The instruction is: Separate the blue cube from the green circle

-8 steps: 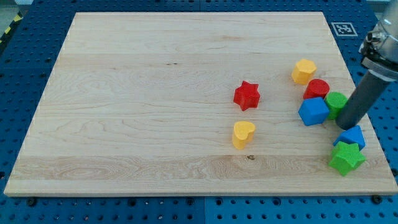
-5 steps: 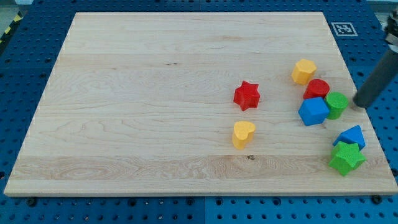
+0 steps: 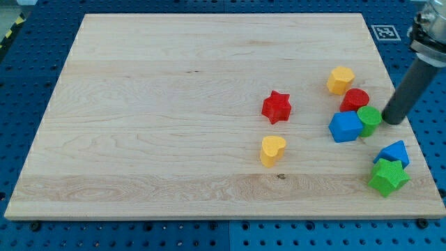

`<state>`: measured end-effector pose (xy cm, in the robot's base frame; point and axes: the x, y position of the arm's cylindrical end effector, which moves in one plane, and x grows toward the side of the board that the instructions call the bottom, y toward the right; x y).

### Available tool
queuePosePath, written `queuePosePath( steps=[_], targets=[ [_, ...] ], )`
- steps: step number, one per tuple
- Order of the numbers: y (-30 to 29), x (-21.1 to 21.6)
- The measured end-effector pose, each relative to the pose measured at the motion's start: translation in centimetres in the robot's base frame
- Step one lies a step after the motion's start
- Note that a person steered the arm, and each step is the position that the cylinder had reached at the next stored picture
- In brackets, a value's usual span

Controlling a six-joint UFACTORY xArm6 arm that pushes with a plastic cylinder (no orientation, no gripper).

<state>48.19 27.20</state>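
The blue cube (image 3: pixel 345 127) sits at the view's right, touching the green circle (image 3: pixel 369 120) on its right side. A red circle (image 3: pixel 355 100) lies just above both and touches them. My tip (image 3: pixel 391 122) rests on the board right beside the green circle's right edge, seemingly touching it. The rod rises up to the view's right.
A yellow hexagon-like block (image 3: pixel 341 79) lies above the red circle. A red star (image 3: pixel 277 107) and a yellow heart (image 3: pixel 272 150) sit near the middle. A second blue block (image 3: pixel 393 153) and a green star (image 3: pixel 388 177) sit at the bottom right, near the wooden board's right edge (image 3: pixel 411 132).
My tip swung away to the right, then came back left against the green circle. The green circle and blue cube both shifted a little left, still touching.
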Motion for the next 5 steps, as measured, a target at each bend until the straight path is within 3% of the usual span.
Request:
queuePosePath(
  steps=[2,5],
  targets=[
    [-1.3,1.3],
    [-8.4,3.2]
  ],
)
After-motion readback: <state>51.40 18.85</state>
